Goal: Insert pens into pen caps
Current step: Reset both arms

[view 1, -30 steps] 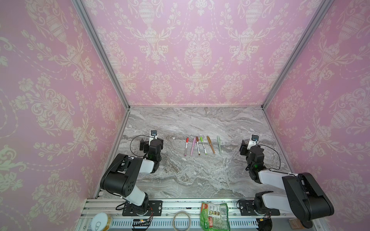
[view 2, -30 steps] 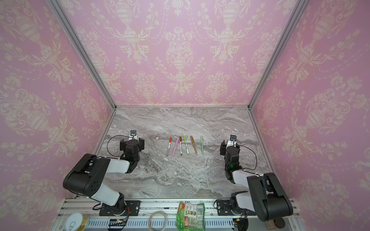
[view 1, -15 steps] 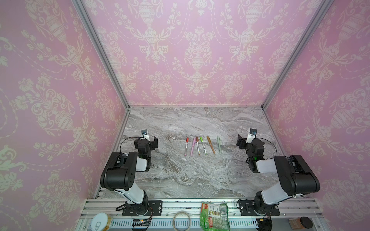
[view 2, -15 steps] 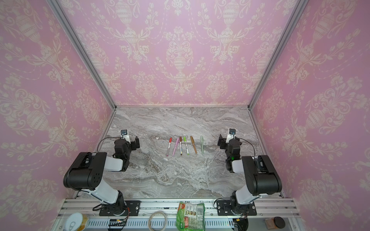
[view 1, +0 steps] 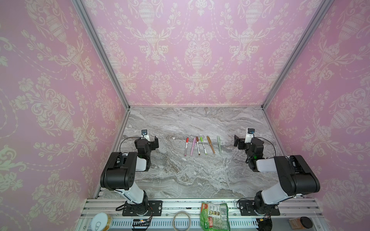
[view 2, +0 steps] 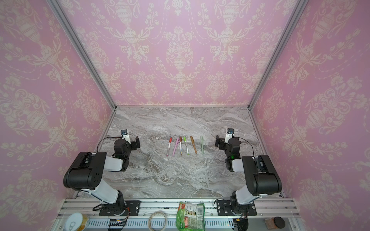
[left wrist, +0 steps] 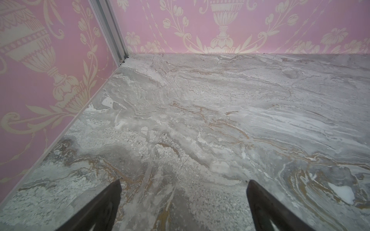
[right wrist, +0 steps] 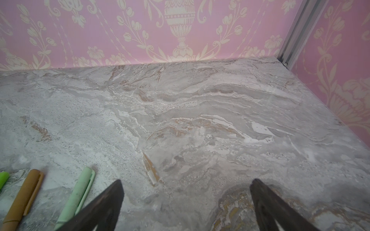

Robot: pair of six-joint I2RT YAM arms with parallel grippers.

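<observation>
top views: six capped pens in a row, both pincers wide and empty

at the far left of both top views we find the left gripper (view 1: 150, 140), a black two-fingered pincer hanging low over the grey marble-patterned tabletop (view 1: 180, 176), close to the pink patterned side wall (view 1: 50, 100). in the left wrist view its dark fingers (left wrist: 100, 206) stand spread wide apart with only bare marble between them, so it has hold of nothing.

moving right, the pens (view 2: 181, 147) lie side by side in a short row at the middle of the table, well apart from both pincers, roughly parallel and pointing away from the robot. first we meet the white-barrelled pen with a red cap (view 1: 186, 147). just beside it is the all-pink pen (view 1: 193, 146), then the white-barrelled pen with a dark brown cap (view 1: 197, 146), the white-barrelled pen with a bright green cap (view 1: 203, 146), the tan-brown pen (view 1: 210, 144) and the pale green pen (view 1: 219, 144). the pen caps (right wrist: 84, 180) all sit on their pens at the far end, as far as we can make out. the right wrist view shows the tan-brown and pale green ones close up, clips on their caps, lying flat.

further right, the right gripper (view 1: 242, 141), another black pincer, hovers near the pale green pen without touching it. its fingers (right wrist: 280, 210) are likewise fully parted and grip nothing.
</observation>
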